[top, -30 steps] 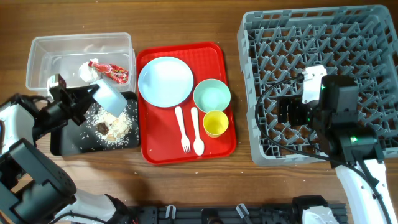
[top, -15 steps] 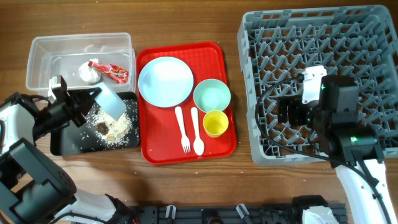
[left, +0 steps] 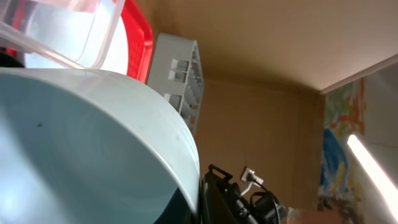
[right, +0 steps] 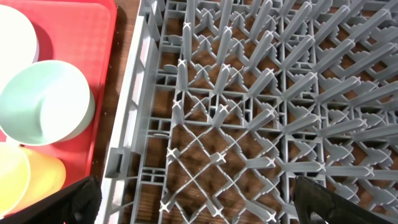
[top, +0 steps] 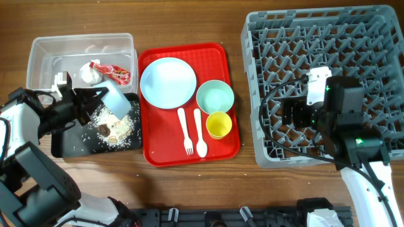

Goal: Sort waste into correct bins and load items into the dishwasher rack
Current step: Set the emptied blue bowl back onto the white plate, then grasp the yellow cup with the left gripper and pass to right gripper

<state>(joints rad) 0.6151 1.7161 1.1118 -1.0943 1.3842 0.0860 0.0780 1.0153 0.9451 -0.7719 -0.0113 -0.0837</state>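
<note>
Just off the left edge of the red serving tray, my left gripper is clamped on the rim of the pale blue bowl. It holds the bowl tipped on its side above the black tray. My left wrist camera sees the bowl's inside and the room beyond. The food scraps lie heaped in the black tray, under the bowl.

Further back on that same side of the red tray, the clear tub holds the red wrapper and the tissue ball, side by side.

On the red tray sit the pale blue plate, the mint-green bowl, the yellow cup, the fork and the spoon.

Beyond the red tray's right edge, my right gripper hangs over the grey rack, jaws spread wide with nothing between them.
</note>
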